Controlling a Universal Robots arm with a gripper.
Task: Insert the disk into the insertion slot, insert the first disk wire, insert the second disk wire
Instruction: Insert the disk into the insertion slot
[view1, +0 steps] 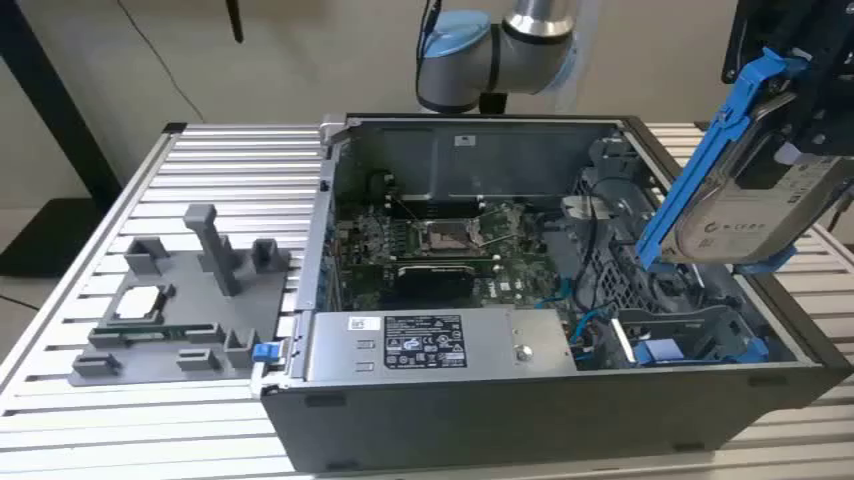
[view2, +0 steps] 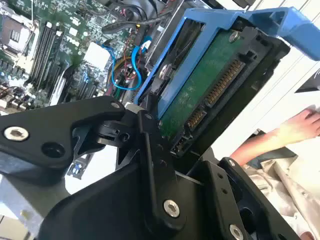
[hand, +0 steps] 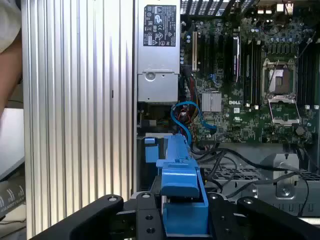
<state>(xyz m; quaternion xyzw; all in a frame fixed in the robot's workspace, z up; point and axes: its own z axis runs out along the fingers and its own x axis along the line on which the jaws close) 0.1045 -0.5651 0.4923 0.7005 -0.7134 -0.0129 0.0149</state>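
Nearest in the exterior view, a silver power supply (view1: 441, 340) lay along the near wall of the open computer case (view1: 534, 420) on the ribbed surface (view1: 134, 430). At the case's near corner, toward the exterior view's right, sat the insertion slot (view1: 687, 335). Above it, apart from it, the tool (view1: 781, 150) gripped the disk (view1: 747, 215), which hung tilted with its label outward; in the first wrist view black fingers (hand: 145, 220) flanked its blue frame (hand: 182, 185). Farther back lay the motherboard (view1: 454, 240), and beyond the far wall the arm (view1: 494, 50).
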